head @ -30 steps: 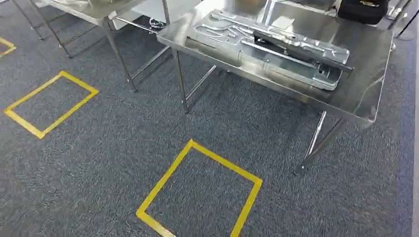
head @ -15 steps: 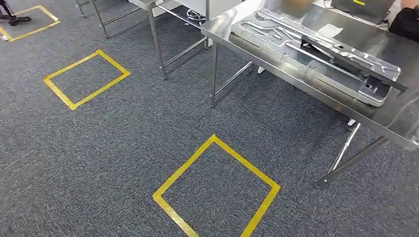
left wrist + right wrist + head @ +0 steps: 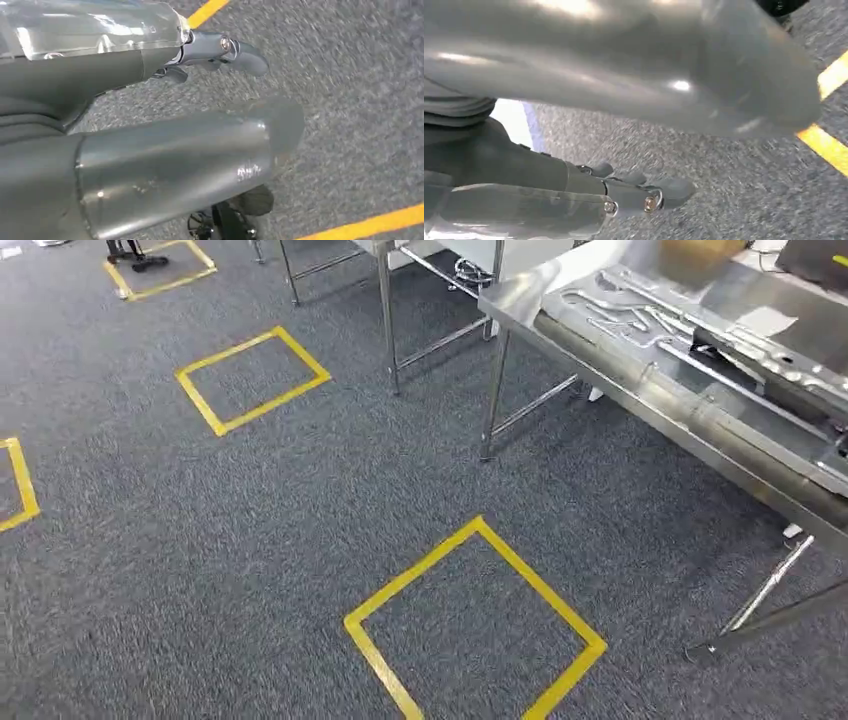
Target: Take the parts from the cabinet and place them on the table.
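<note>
Counter [image 3: 520,302] upper right, metal parts [image 3: 640,315] on top; left hand [image 3: 150,65] and right hand [image 3: 574,195] hang by floor, fingers straight, holding nothing; likely walking.

You see a tabletop [image 3: 520,295] of polished steel, mirror-bright, carrying a tray [image 3: 700,335] of pressed metal with a duller sheen. The floor [image 3: 250,540] is rough, speckled grey carpet, marked with smooth, glossy yellow tape [image 3: 470,530]. The left robot hand [image 3: 150,160] and right robot hand [image 3: 624,60] show smooth grey thumbs with a satin gloss.
</note>
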`<state>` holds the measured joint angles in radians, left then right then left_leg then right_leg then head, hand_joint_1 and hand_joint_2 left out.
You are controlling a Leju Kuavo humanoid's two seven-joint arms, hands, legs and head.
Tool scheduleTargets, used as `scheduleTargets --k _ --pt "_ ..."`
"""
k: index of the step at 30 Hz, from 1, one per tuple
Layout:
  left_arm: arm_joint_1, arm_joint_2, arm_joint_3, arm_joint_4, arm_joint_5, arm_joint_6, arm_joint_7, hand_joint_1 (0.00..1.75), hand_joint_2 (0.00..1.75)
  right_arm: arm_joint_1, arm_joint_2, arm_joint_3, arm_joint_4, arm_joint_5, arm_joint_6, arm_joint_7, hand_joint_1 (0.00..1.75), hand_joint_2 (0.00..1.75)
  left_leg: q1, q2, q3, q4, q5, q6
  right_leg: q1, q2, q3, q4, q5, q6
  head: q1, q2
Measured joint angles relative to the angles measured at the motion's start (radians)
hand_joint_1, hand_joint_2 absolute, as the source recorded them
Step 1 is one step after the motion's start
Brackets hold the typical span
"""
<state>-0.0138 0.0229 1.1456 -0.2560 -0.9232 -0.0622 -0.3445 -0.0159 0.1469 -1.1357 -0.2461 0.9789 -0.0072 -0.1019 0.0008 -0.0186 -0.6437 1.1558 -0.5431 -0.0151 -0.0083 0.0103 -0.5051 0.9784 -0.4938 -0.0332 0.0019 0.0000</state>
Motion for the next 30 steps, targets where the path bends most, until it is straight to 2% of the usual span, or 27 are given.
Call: scheduleTargets --k 1,2,3,4,6,7,8,9,11,12,13,14,15,17,18,19,20,21,22,23,25,27,28,29,30 --pt "-0.002 0.0 0.0 0.0 -0.003 -0.001 -0.002 0.0 0.0 0.005 0.0 0.0 0.0 0.0 0.002 -0.001 0.0 0.0 0.005 0.006 -0.045 0.093 -0.039 -0.008 0.0 -0.019 -0.001 0.001 -0.001 0.001 0.0 0.0" --pt "-0.002 -0.002 0.0 0.0 -0.004 -0.001 -0.003 0.0 0.0 0.006 0.0 0.0 0.0 -0.001 0.003 -0.001 0.0 0.0 0.011 0.008 -0.073 0.151 -0.055 -0.014 0.0 -0.034 -0.002 0.001 -0.002 0.001 0.0 0.0" --pt "0.001 -0.002 0.0 0.0 -0.006 -0.002 -0.003 0.0 0.0 0.007 0.0 0.0 0.0 -0.001 0.004 -0.001 0.0 0.0 0.016 0.011 -0.077 0.162 -0.046 -0.02 -0.001 -0.047 -0.002 0.002 -0.003 0.003 0.0 0.0" --pt "0.005 -0.002 0.0 0.0 -0.007 -0.002 -0.003 0.0 0.0 0.007 0.0 0.0 0.0 -0.002 0.005 -0.001 0.0 0.0 0.022 0.014 -0.053 0.119 -0.014 -0.024 -0.002 -0.059 -0.002 0.004 -0.005 0.006 0.0 0.0" --pt "0.007 -0.002 0.0 0.0 -0.006 -0.002 -0.003 0.0 0.0 0.006 0.0 0.0 0.0 -0.002 0.006 -0.001 0.0 0.0 0.026 0.034 0.045 -0.057 0.066 -0.029 -0.007 -0.079 0.0 0.011 -0.012 0.015 0.0 0.0" --pt "0.005 -0.002 0.0 0.0 -0.006 -0.002 -0.003 0.0 0.0 0.005 0.0 0.0 0.0 -0.002 0.006 -0.001 0.0 0.0 0.026 0.075 0.092 -0.147 0.078 -0.029 -0.005 -0.089 0.003 0.016 -0.017 0.023 -0.002 0.0" --pt "0.003 -0.002 0.0 0.0 -0.007 -0.002 -0.003 0.0 0.0 0.006 -0.001 0.0 0.0 -0.003 0.006 -0.001 0.0 0.0 0.018 0.079 0.092 -0.148 0.073 -0.017 0.001 -0.097 0.003 0.018 -0.022 0.031 -0.001 0.0" --pt "0.002 -0.003 0.0 0.0 -0.007 -0.002 -0.005 0.0 0.0 0.005 -0.001 0.0 0.0 -0.003 0.006 -0.001 0.0 0.0 0.017 0.067 0.09 -0.148 0.074 -0.007 0.001 -0.1 0.004 0.018 -0.023 0.037 0.005 0.0" --pt "0.008 -0.003 0.0 0.0 -0.013 -0.001 -0.018 0.0 0.0 0.002 -0.001 0.0 0.0 -0.007 0.008 -0.002 0.0 0.0 0.011 0.054 0.082 -0.148 0.074 0.004 0.0 -0.113 0.01 0.012 -0.02 0.047 0.004 0.0" --pt "0.01 -0.004 0.0 0.0 -0.02 0.002 -0.029 0.0 0.0 0.001 -0.001 0.0 0.0 -0.011 0.01 -0.003 0.0 0.0 0.015 0.042 0.086 -0.157 0.081 0.016 -0.004 -0.116 0.014 0.012 -0.024 0.057 0.003 0.0" --pt "0.012 -0.008 0.0 0.0 -0.022 0.005 -0.036 0.0 0.0 0.005 -0.003 -0.001 0.0 -0.011 0.013 -0.003 0.0 0.0 0.019 0.036 0.092 -0.162 0.086 0.024 -0.008 -0.08 0.013 0.027 -0.037 0.064 0.006 0.0" --pt "0.011 -0.011 0.0 0.0 -0.022 0.011 -0.042 0.0 0.0 0.009 -0.008 -0.001 0.0 -0.012 0.018 -0.003 0.0 0.0 0.018 0.028 0.089 -0.162 0.09 0.032 -0.008 -0.041 -0.011 0.077 -0.079 0.062 0.009 0.0" --pt "0.009 -0.015 0.0 0.0 -0.024 0.015 -0.045 0.0 0.0 0.013 -0.009 -0.002 0.0 -0.012 0.026 -0.002 0.0 0.0 0.017 0.021 0.086 -0.162 0.091 0.037 -0.007 -0.023 -0.049 0.155 -0.126 0.06 0.013 0.0" --pt "0.009 -0.021 0.0 0.0 -0.025 0.019 -0.047 0.0 0.0 0.02 -0.013 -0.003 0.0 -0.012 0.032 0.002 0.0 0.0 0.012 0.0 0.08 -0.161 0.093 0.039 -0.006 -0.013 -0.126 0.309 -0.188 0.059 0.013 0.0" --pt "0.01 -0.024 0.0 0.0 -0.03 0.023 -0.047 0.0 0.0 0.022 -0.015 -0.004 0.0 -0.012 0.034 0.007 0.0 0.0 0.01 -0.012 0.079 -0.161 0.093 0.04 -0.006 -0.013 -0.144 0.342 -0.186 0.058 0.013 0.0" --pt "0.011 -0.041 -0.002 0.0 -0.041 0.033 -0.047 0.0 0.0 0.022 -0.017 -0.007 0.0 -0.013 0.034 0.022 0.0 0.0 0.008 -0.025 0.081 -0.16 0.093 0.04 -0.005 -0.012 -0.136 0.317 -0.154 0.055 0.013 0.0" --pt "0.011 -0.052 -0.006 0.0 -0.054 0.052 -0.046 0.0 0.0 0.022 -0.018 -0.01 -0.001 -0.014 0.032 0.033 0.0 0.0 0.008 -0.037 0.082 -0.159 0.093 0.039 -0.005 -0.009 -0.109 0.255 -0.109 0.052 0.013 0.0" --pt "0.009 -0.063 -0.01 0.0 -0.061 0.065 -0.043 0.0 0.0 0.022 -0.019 -0.011 -0.001 -0.014 0.031 0.039 0.0 0.0 0.007 -0.05 0.083 -0.157 0.093 0.039 -0.005 -0.001 -0.069 0.167 -0.06 0.048 0.013 0.0" --pt "0.006 -0.082 -0.014 -0.001 -0.067 0.077 -0.04 0.0 0.0 0.023 -0.02 -0.015 -0.001 -0.014 0.031 0.042 0.0 0.0 0.007 -0.063 0.083 -0.155 0.093 0.038 -0.005 0.026 -0.028 0.077 -0.018 0.042 0.014 0.0" --pt "0.004 -0.094 -0.016 -0.003 -0.072 0.082 -0.038 0.0 0.0 0.025 -0.025 -0.018 -0.002 -0.013 0.031 0.045 0.0 0.0 0.003 -0.072 0.078 -0.15 0.092 0.034 -0.002 0.074 -0.012 0.033 -0.022 0.037 0.013 0.0" --pt "0.003 -0.105 -0.019 -0.007 -0.076 0.081 -0.035 0.0 0.0 0.019 -0.027 -0.024 -0.003 -0.009 0.032 0.047 0.0 0.0 0.006 -0.088 0.07 -0.148 0.094 0.021 0.0 0.048 -0.016 0.03 -0.019 0.037 0.014 0.0" --pt "0.008 -0.116 -0.019 -0.007 -0.082 0.077 -0.035 0.0 0.0 0.016 -0.027 -0.025 -0.005 -0.005 0.032 0.047 0.0 0.0 0.006 -0.107 0.063 -0.154 0.1 0.005 0.001 0.032 -0.012 0.025 -0.014 0.026 0.014 0.0" --pt "0.009 -0.116 -0.019 -0.008 -0.082 0.077 -0.035 0.0 0.0 0.015 -0.027 -0.025 -0.006 -0.002 0.032 0.048 0.0 0.0 0.01 -0.085 0.063 -0.139 0.094 0.006 -0.008 0.014 -0.009 0.014 -0.007 0.018 0.013 0.0" --pt "0.01 -0.116 -0.019 -0.009 -0.082 0.077 -0.035 0.0 0.0 0.017 -0.027 -0.026 -0.006 -0.001 0.032 0.048 0.0 0.0 0.006 -0.031 0.052 -0.112 0.07 0.001 -0.006 0.008 -0.005 0.01 -0.006 0.012 0.011 0.0" --pt "0.007 -0.116 -0.019 -0.011 -0.082 0.077 -0.035 0.0 0.0 0.021 -0.028 -0.026 -0.006 0.0 0.032 0.048 0.0 0.0 0.007 -0.005 0.024 -0.054 0.028 -0.005 -0.005 -0.006 -0.005 0.01 -0.006 0.009 0.003 0.0"
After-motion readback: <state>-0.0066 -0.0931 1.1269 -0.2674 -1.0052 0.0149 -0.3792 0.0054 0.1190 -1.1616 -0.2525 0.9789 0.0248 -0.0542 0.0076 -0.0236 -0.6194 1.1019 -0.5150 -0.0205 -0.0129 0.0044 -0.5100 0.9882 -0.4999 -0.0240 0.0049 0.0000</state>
